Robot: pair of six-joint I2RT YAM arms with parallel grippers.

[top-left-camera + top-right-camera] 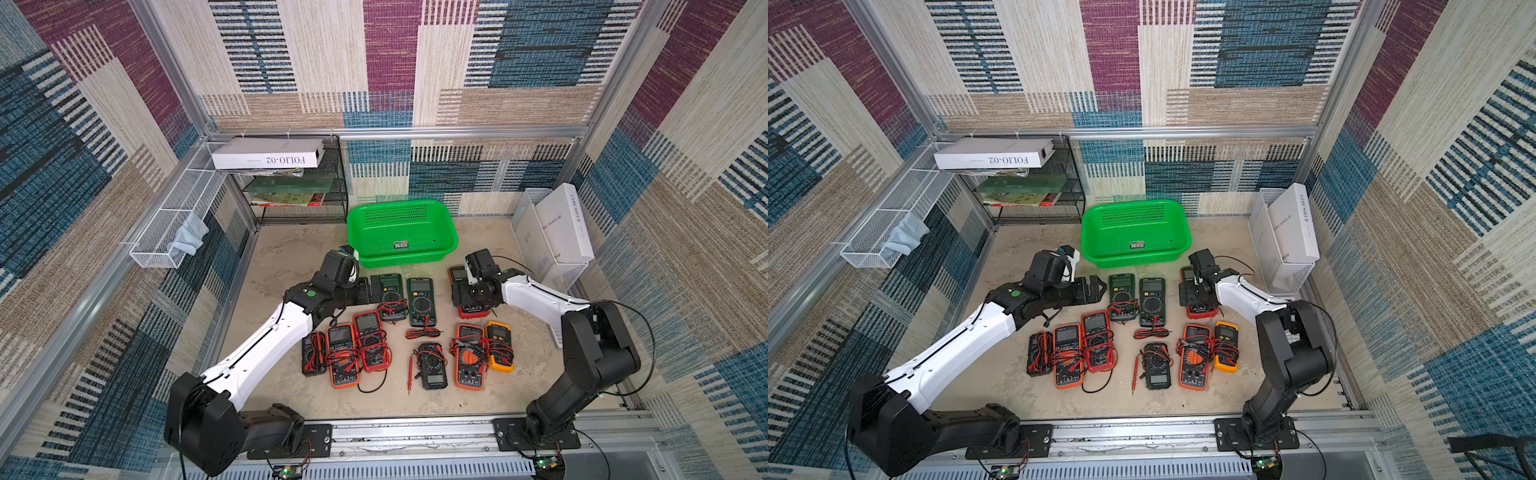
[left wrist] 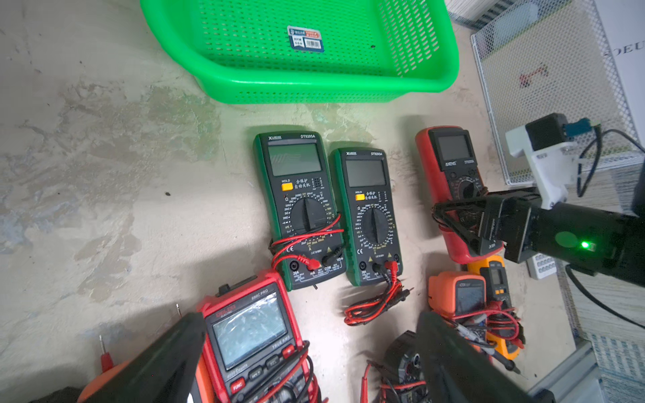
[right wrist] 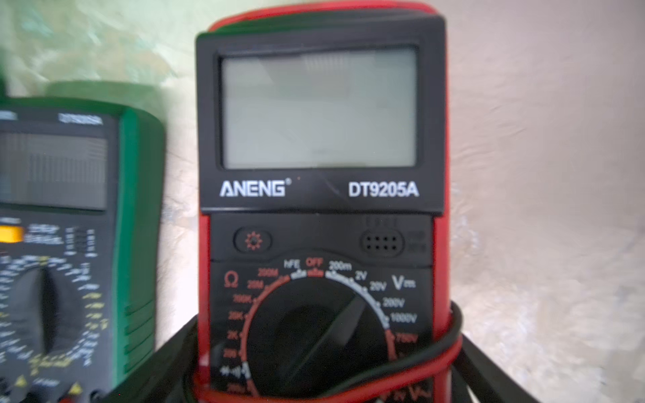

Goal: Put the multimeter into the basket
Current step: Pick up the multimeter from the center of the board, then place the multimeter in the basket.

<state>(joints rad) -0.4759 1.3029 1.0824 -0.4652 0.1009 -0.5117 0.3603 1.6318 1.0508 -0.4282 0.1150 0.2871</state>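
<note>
Red-cased ANENG DT9205A multimeter (image 3: 319, 195) is held in the right gripper, face up, with red and black leads wrapped round its lower body. Bright green perforated basket (image 1: 415, 258) stands upright near its display end, with a barcode sticker on its floor.

A white FOLIO-02 box (image 1: 268, 153) lies atop the far-left black mesh rack (image 1: 334, 187). A pale blue cloth (image 1: 191, 233) sits in the left wire tray (image 1: 154, 246); white boxes (image 1: 563, 222) stand in the right wire tray (image 1: 557, 272).

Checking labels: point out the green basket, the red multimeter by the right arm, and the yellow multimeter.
green basket (image 1: 399, 214), in a top view, perforated back wall.
red multimeter (image 3: 319, 108), right wrist view, its screen.
yellow multimeter (image 1: 502, 365), in a top view, case below the wrapped leads.
</note>
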